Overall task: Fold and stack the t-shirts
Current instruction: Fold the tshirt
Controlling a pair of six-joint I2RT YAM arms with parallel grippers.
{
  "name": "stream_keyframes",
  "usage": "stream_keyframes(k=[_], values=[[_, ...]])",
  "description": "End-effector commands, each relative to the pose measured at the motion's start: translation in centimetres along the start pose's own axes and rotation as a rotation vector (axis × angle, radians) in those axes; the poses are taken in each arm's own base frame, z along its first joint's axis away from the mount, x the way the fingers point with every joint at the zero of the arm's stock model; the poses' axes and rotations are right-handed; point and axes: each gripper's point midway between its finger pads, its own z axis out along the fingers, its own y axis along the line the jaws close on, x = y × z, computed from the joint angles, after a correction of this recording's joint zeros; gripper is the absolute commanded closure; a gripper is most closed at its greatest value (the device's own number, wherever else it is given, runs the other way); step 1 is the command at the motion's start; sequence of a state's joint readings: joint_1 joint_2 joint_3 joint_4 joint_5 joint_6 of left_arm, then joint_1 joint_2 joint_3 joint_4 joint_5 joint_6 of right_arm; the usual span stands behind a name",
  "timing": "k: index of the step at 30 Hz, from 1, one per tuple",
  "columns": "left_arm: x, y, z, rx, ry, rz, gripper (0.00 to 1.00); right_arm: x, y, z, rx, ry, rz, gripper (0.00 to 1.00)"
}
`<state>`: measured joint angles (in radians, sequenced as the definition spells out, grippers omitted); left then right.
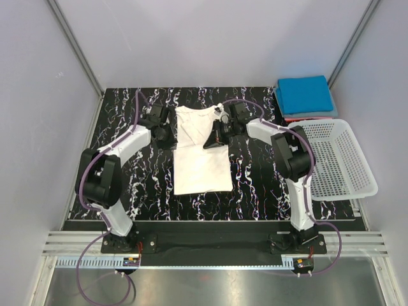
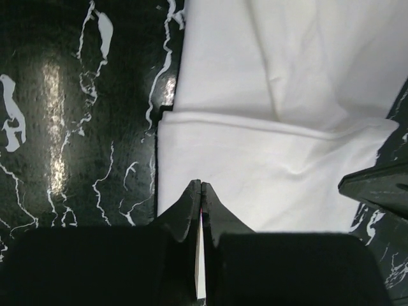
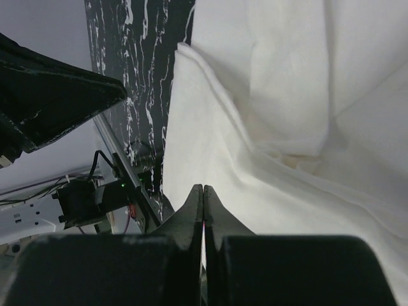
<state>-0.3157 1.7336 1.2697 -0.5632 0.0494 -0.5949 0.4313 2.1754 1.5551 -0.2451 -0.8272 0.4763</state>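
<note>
The white t-shirt [image 1: 201, 159] lies on the black marbled table [image 1: 255, 185] as a long narrow strip, its near end folded over away from me. My left gripper [image 1: 167, 135] [image 2: 201, 185] is shut on nothing, above the left edge of the white t-shirt [image 2: 274, 166]. My right gripper [image 1: 210, 141] [image 3: 203, 187] is shut on nothing above the middle of the same white t-shirt [image 3: 268, 159], whose cloth lies below the jaws. The blue t-shirt [image 1: 305, 94] sits folded at the far right corner, on a red t-shirt [image 1: 294, 118] of which only an edge shows.
A white plastic lattice basket [image 1: 335, 159] stands at the table's right edge, just in front of the folded stack. In the left wrist view the right gripper [image 2: 376, 185] pokes in from the right. Grey walls enclose the table on three sides.
</note>
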Motion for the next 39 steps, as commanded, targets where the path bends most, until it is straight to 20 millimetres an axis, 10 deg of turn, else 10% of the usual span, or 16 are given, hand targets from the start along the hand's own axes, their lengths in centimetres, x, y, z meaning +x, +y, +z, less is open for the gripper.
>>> stream_keyframes(k=[1, 11, 22, 33, 39], values=[[-1.3, -0.5, -2.1, 0.057, -0.076, -0.001, 0.98, -0.5, 0.9, 0.8, -0.072, 0.027, -0.028, 1.00], [2.2, 4.3, -2.3, -0.057, -0.037, 0.013, 0.87, 0.6, -3.0, 3.5, -0.059, 0.090, 0.058, 1.00], [8.4, 3.3, -3.8, 0.167, 0.102, 0.020, 0.65, 0.1, 2.5, -2.0, -0.039, 0.010, 0.011, 0.93], [14.0, 4.4, -3.0, 0.243, 0.174, -0.029, 0.42, 6.4, -1.7, -5.5, 0.229, -0.022, 0.084, 0.48], [15.5, 4.8, -2.4, 0.239, 0.202, -0.053, 0.43, 10.7, -4.8, -8.3, 0.419, -0.023, 0.106, 0.46]])
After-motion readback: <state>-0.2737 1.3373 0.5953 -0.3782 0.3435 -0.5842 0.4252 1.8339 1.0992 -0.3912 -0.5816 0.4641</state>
